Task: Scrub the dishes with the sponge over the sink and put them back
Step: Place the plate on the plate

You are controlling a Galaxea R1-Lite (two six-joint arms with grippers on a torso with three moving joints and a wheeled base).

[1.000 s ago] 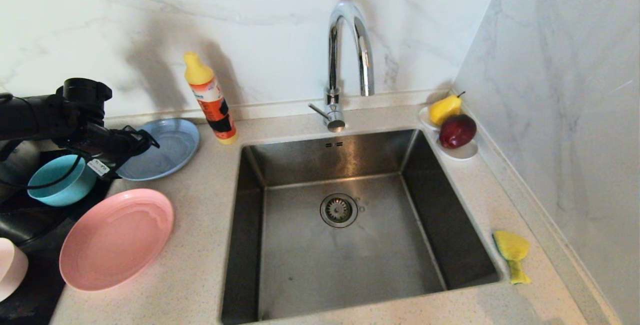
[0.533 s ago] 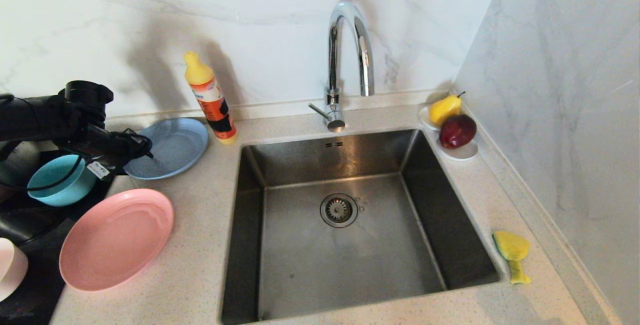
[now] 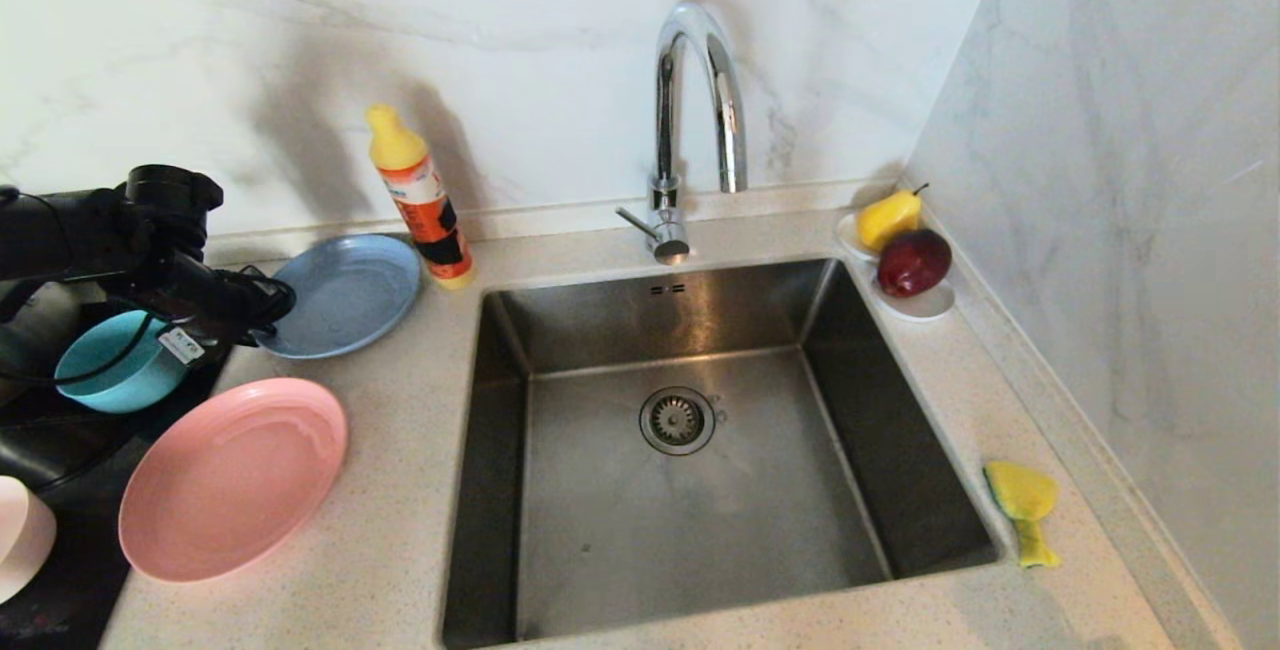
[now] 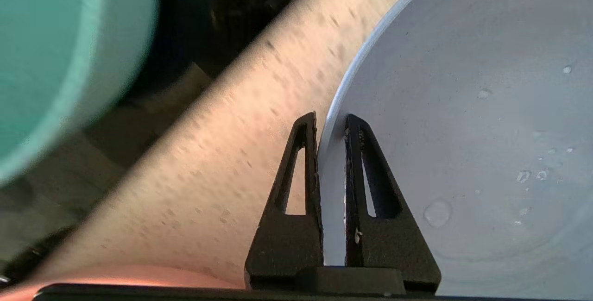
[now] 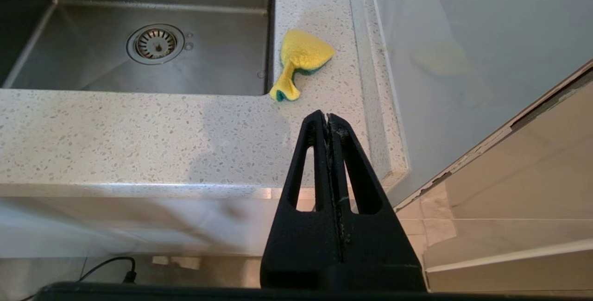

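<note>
- Left gripper [image 4: 330, 127], left of the sink [image 3: 700, 310]: jaws nearly closed on the rim of the grey-blue plate [image 3: 345, 295], which lies on the bench (not lifted, so scrubbing looks not yet begun).
- Teal bowl [image 3: 110, 370], salmon-pink plate [image 3: 235, 475]: left of the sink, untouched.
- Sponge [image 3: 1022, 505]: right of the sink, loose.
- Right gripper [image 5: 328, 118]: jaws closed, empty; seen only in its wrist view, as is the rim pinch in the left one.
</note>
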